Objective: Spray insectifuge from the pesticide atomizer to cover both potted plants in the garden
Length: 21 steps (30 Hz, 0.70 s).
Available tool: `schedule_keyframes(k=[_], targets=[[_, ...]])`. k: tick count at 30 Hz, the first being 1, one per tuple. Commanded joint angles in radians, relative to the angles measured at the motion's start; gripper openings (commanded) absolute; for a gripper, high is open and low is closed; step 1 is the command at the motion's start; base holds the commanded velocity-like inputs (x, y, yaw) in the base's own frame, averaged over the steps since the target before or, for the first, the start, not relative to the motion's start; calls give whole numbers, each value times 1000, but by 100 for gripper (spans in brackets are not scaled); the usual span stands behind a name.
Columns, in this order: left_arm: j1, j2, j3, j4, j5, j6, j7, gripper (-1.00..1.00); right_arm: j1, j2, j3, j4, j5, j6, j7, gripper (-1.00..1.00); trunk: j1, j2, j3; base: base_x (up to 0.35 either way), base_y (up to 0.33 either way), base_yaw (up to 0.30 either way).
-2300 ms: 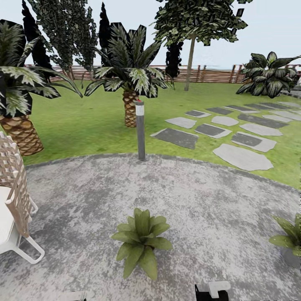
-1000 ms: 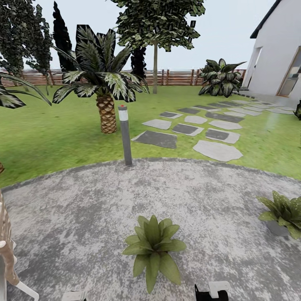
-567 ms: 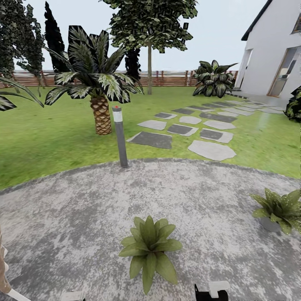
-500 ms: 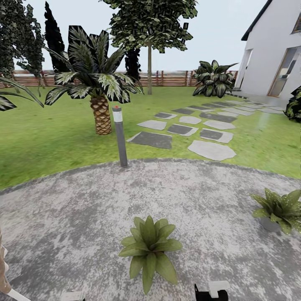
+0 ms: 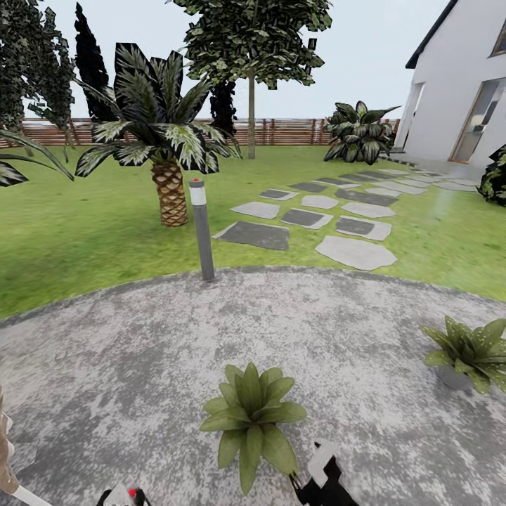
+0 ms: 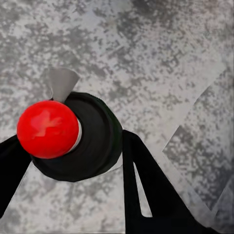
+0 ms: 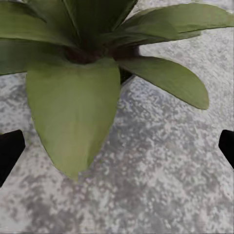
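One potted plant (image 5: 249,414) sits on the paved circle just ahead of me, and the other potted plant (image 5: 467,348) stands off to the right. In the left wrist view my left gripper (image 6: 73,141) is shut on the pesticide atomizer (image 6: 95,139), a dark bottle with a red top (image 6: 48,128), above the paving. The left gripper (image 5: 123,496) peeks in at the lower edge of the head view with the red top showing. My right gripper (image 5: 320,481) hovers beside the near plant; its wrist view shows the broad leaves (image 7: 73,107) close ahead and the right gripper (image 7: 117,151) open.
A grey lamp post (image 5: 202,228) stands at the paving's far edge, a palm (image 5: 169,190) behind it on the lawn. Stepping stones (image 5: 309,225) lead to a white house (image 5: 457,91). A chair's edge (image 5: 5,464) shows at the left. A wooden fence (image 5: 281,131) closes the back.
The camera first swung right, then held still. In the last half second both grippers rose into the head view, the right one tilting toward the near plant, the left one showing the red top.
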Motion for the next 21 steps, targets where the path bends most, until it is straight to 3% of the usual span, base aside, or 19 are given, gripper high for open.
schedule_keyframes(k=[1, 2, 5, 6, 8, 10, 12, 16, 21], targets=[[-10, 9, -7, 0, -22, -5, -29, -100, -2, 0, 0, -10, 57, 2, 29, 100, 0, 0, -1, 0, 0, 0], [-22, 18, -8, -1, -46, -5, -59, -100, -9, 0, 0, -19, 97, 14, 98, 100, 0, 0, -1, 0, 0, 0], [-42, 25, -8, -13, -108, -7, -86, -100, -52, 1, 0, -58, 131, 55, 256, 100, 0, 0, -1, 0, 0, 0], [-49, 22, -8, -24, -171, -6, -91, -100, -71, 2, 0, -95, 136, 94, 358, 100, 0, 0, -1, 0, 0, 0], [-52, 16, -7, -47, -251, -4, -99, -100, -87, 4, -1, -151, 139, 165, 468, 100, 0, 0, -1, 0, 0, 0], [-53, 11, -6, -81, -294, 9, -128, -100, -97, 8, -1, -216, 139, 245, 528, 100, 0, 0, -1, 0, 0, 0], [-54, 10, -5, -131, -309, 46, -190, -100, -100, 11, 0, -281, 138, 316, 556, 100, 0, 0, -1, 0, 0, 0], [-54, 9, -6, -241, -316, 124, -308, -100, -102, 15, 0, -351, 136, 371, 649, 100, 0, 0, -1, 0, 0, 0], [-54, -12, -8, -287, -318, 142, -335, -100, -102, 25, 0, -370, 137, 377, 691, 100, 0, 0, -1, 0, 0, 0]])
